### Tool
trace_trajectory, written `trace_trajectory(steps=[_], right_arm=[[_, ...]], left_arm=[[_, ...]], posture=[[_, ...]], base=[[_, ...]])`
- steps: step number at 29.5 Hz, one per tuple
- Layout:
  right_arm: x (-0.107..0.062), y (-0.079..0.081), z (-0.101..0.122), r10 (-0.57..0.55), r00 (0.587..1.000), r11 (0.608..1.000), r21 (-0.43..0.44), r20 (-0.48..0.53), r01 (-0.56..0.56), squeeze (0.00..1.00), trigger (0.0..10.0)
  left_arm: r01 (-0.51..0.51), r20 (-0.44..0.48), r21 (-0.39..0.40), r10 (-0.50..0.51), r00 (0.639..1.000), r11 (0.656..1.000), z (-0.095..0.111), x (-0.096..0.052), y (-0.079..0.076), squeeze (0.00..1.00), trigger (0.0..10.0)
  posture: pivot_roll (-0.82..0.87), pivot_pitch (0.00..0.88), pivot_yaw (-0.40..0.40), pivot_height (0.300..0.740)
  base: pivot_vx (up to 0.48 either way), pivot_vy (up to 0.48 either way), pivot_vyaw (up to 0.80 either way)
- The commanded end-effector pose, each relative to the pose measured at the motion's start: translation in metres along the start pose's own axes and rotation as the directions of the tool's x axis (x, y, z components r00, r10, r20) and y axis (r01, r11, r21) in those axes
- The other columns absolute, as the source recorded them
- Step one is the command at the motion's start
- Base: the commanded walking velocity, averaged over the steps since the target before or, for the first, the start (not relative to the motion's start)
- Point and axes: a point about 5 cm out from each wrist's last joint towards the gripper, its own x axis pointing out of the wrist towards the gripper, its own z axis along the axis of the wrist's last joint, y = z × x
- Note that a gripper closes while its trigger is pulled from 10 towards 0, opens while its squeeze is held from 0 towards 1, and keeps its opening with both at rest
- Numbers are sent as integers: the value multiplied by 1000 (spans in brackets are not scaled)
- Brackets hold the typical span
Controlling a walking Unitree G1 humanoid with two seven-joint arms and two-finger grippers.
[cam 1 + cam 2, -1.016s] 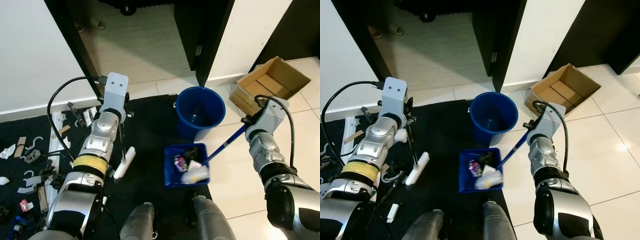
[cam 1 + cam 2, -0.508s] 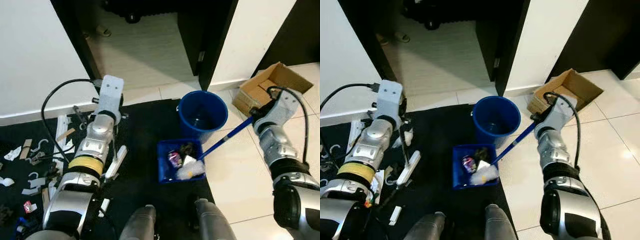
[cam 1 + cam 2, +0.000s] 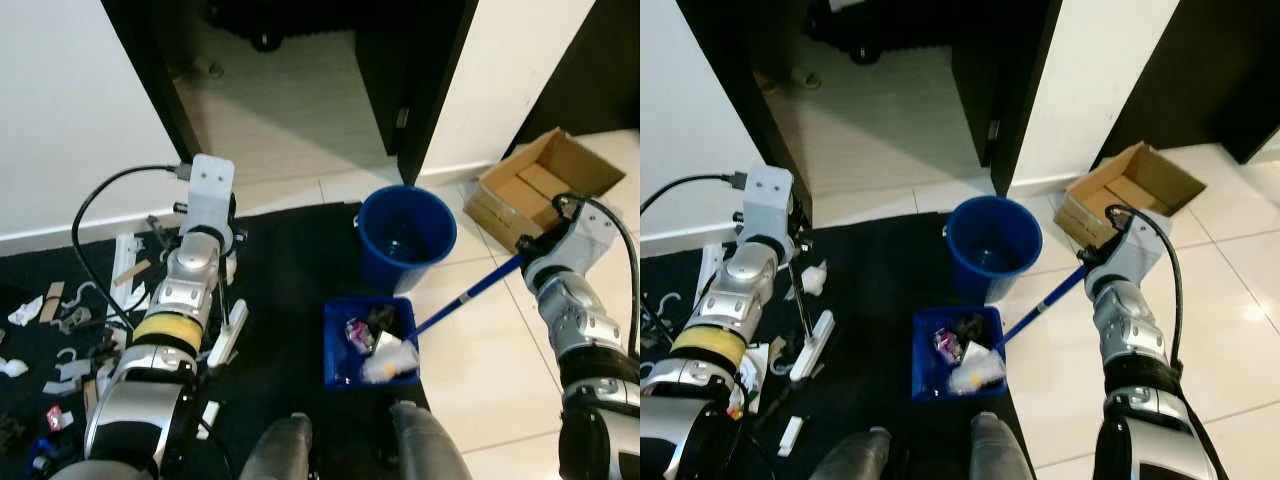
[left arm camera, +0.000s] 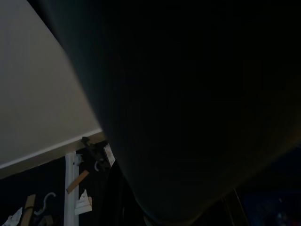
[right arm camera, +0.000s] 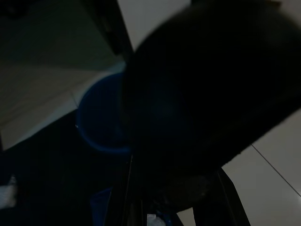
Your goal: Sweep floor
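A blue dustpan [image 3: 345, 362] holding scraps of litter lies on the black mat just in front of a blue bucket [image 3: 405, 232]. Its long blue handle [image 3: 470, 293] slants up to the right into my right gripper [image 3: 535, 250], which is shut on it over the white tiles. At the left, my left gripper [image 3: 222, 262] is shut on the thin black rod of a brush. The brush's white head [image 3: 228, 335] rests on the mat. Both wrist views are dark, with the bucket [image 5: 101, 122] faintly seen.
Scattered litter and white hooks [image 3: 60, 310] lie on the black mat [image 3: 290, 250] at the far left. An open cardboard box [image 3: 540, 185] sits on the tiles at the right. A dark-framed doorway [image 3: 290, 90] opens ahead. My feet [image 3: 290, 450] stand at the near edge.
The camera has shifted. My right gripper has drawn out to the right, keeping the dustpan in front of the bucket. The left arm and brush have moved slightly left.
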Motion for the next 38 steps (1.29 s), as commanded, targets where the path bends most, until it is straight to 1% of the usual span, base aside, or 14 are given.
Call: trace_trajectory(steps=[1,4,10,12,16,20,21,22,23,28,31,33,36,38], right_arm=[[-2,-5,13,-8,999,1000,30,38,7,0,10000],[-7,-8,17,-9,999,999,33,41,8,0,10000],[-13,-8,32,12,998,999,31,58,-14,0,10000],[-15,-9,33,11,998,999,31,58,-13,0,10000],[-19,-27,32,-47,997,999,23,63,45,0,10000],[-21,-33,32,-64,996,998,11,61,64,0,10000],[-22,-38,33,-78,995,997,10,63,77,0,10000],[-25,-50,37,-109,992,994,12,70,109,0,10000],[-25,-50,37,-109,992,994,12,70,109,0,10000],[-27,-69,51,-161,983,987,23,92,160,0,10000],[-27,-75,56,-177,978,984,19,110,176,0,10000],[-28,-82,62,-201,971,980,21,133,200,0,10000],[-29,-87,65,-218,965,976,26,147,216,0,10000],[-31,-98,73,-257,951,966,29,170,256,0,10000]], left_arm=[[5,23,6,-5,1000,1000,3,1,-4,0,10000],[8,21,5,-8,1000,1000,2,1,-6,0,10000],[12,16,3,-12,1000,1000,-1,1,-7,0,10000],[12,16,2,-12,1000,1000,-1,1,-7,0,10000],[17,2,-22,-17,1000,1000,-6,-1,-10,0,10000],[24,-11,-38,-24,1000,999,-10,-2,-13,0,10000],[24,-16,-46,-25,1000,999,-12,-2,-15,0,10000],[25,-17,-50,-26,1000,998,-12,-2,-18,0,10000],[25,-17,-50,-26,1000,998,-12,-2,-18,0,10000],[37,-15,-53,-37,999,998,-12,-2,-22,0,10000],[43,-15,-53,-44,999,998,-12,-2,-25,0,10000],[50,-19,-58,-52,998,997,-14,-2,-28,0,10000],[55,-25,-63,-57,998,996,-15,-3,-30,0,10000],[50,-30,-77,-53,998,996,-17,-3,-31,0,10000]], posture=[[-3,38,13,740],[-6,37,16,740],[-11,37,14,740],[-11,37,14,740],[-13,36,17,740],[-13,36,17,740],[-20,32,20,740],[-20,32,20,740],[-20,32,20,740],[-22,29,21,740],[-22,28,22,740],[-21,27,23,740],[-20,27,24,740],[-17,32,27,740]], base=[[0,0,0],[0,0,0],[0,0,0],[0,0,0],[0,0,0],[0,0,0],[0,0,0],[0,0,0],[0,0,0],[0,0,0],[0,0,0],[0,0,0],[0,0,0],[0,0,0]])
